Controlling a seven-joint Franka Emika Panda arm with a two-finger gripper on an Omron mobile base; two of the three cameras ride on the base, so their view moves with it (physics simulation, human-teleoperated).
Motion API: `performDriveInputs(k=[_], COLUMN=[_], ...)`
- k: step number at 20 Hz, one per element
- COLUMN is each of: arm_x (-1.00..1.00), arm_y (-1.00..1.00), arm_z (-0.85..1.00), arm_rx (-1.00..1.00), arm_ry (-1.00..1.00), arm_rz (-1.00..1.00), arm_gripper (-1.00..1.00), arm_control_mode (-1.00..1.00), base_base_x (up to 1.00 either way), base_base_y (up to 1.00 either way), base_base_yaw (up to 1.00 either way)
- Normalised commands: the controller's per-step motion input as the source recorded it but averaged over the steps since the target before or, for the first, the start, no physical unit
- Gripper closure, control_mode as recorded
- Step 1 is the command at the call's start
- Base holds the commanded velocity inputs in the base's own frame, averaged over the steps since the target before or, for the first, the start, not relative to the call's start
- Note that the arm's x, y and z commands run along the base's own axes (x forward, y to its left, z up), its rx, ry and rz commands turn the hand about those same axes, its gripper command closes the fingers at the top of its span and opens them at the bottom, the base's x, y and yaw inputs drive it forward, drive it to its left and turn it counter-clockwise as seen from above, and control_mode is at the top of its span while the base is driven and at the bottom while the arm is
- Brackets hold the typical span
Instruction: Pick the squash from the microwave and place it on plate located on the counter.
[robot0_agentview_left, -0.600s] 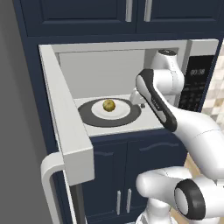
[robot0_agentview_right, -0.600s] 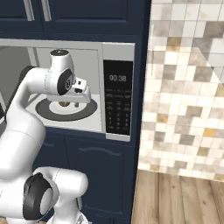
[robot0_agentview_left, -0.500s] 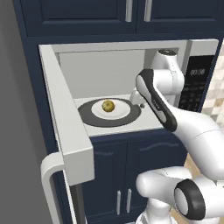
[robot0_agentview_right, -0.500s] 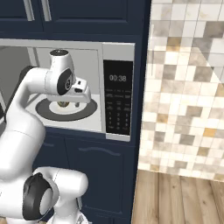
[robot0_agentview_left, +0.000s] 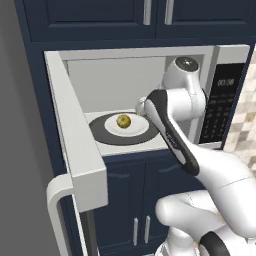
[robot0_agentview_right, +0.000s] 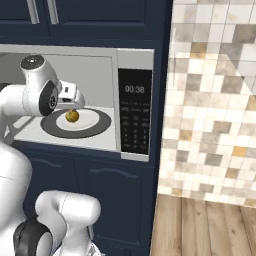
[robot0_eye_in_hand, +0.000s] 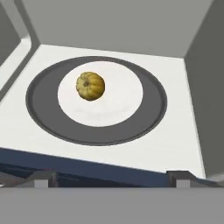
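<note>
The squash (robot0_eye_in_hand: 90, 86) sits on a white plate (robot0_eye_in_hand: 118, 107) ringed by a dark turntable (robot0_eye_in_hand: 46, 111) inside the microwave (robot0_agentview_left: 227, 55), slightly toward ten o'clock from the plate's centre in the hand view. The door (robot0_agentview_left: 75, 140) stands open at the left of the left base view (its curved white handle (robot0_agentview_left: 57, 210) low at seven o'clock). The gripper (robot0_agentview_right: 72, 100) hovers at the mouth of the cavity, above and just in front of the squash, not touching it; its fingers are apart. The keypad (robot0_agentview_right: 134, 117) shows a lit display at the microwave's right side.
</note>
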Motion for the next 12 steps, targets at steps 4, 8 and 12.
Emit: performDriveInputs(k=[4,8,12], arm_x=[0.13,0.56,0.86], arm_y=[0.81,0.38,0.12], arm_z=[0.17,0.02,-0.28], arm_rx=[0.00,0.01,0.02], arm_ry=[-0.09,0.00,0.00], arm_rz=[0.00,0.00,0.00], arm_gripper=[-1.00,-1.00,-1.00], arm_control_mode=[-1.00,-1.00,-1.00], base_base_x=[0.00,0.00,0.00], base_base_y=[0.00,0.00,0.00], base_base_yaw=[0.00,0.00,0.00])
